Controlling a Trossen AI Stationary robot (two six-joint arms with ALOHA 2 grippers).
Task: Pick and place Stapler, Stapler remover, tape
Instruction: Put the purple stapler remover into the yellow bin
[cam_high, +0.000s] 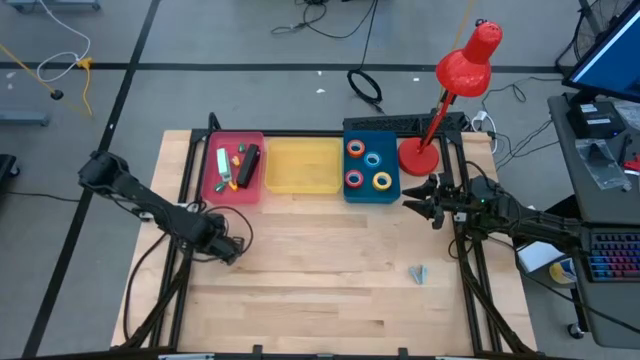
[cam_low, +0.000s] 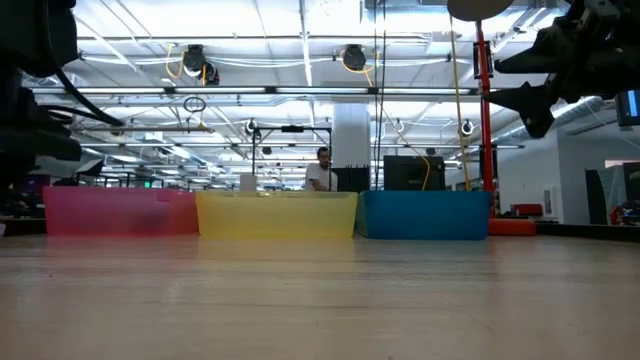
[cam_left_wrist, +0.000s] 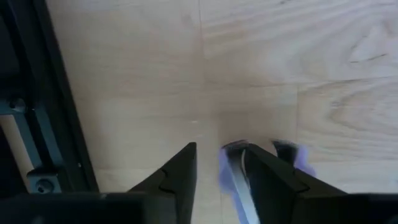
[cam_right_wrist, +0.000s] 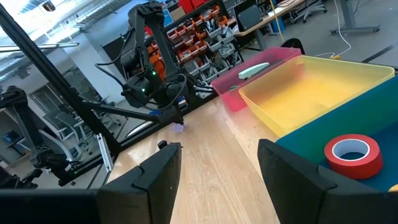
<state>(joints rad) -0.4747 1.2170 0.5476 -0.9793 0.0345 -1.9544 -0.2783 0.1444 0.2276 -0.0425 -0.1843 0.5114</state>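
Note:
My left gripper (cam_high: 228, 247) is over the left part of the table and closing on a purple staple remover (cam_left_wrist: 231, 171), which also shows below it in the right wrist view (cam_right_wrist: 179, 127). My right gripper (cam_high: 425, 200) hangs open beside the blue bin (cam_high: 372, 192), touching nothing. The four tape rolls lie in that bin: orange-red (cam_high: 356, 149), blue (cam_high: 374, 159), red (cam_high: 354, 179) and yellow (cam_high: 382, 181). A pale stapler-shaped item (cam_high: 223, 165) and a black item (cam_high: 248, 163) lie in the pink bin (cam_high: 212, 190). A grey-blue staple remover (cam_high: 418, 273) rests on the table at the right. My left gripper comes at the purple staple remover from above, pointing down. One metal-clawed arm (cam_left_wrist: 239, 180) sits in the gap between my fingers, against one finger (cam_left_wrist: 273, 180). A second purple part (cam_left_wrist: 301, 160) shows outside that finger. Whether the remover is clear of the table I cannot tell.
The yellow bin (cam_high: 303, 165) stands between the pink and blue bins along the far edge. A red desk lamp (cam_high: 455, 80) has its base (cam_high: 418, 157) right of the blue bin, close to my right gripper. Bare wood (cam_high: 320, 290) spreads across the middle and near side.

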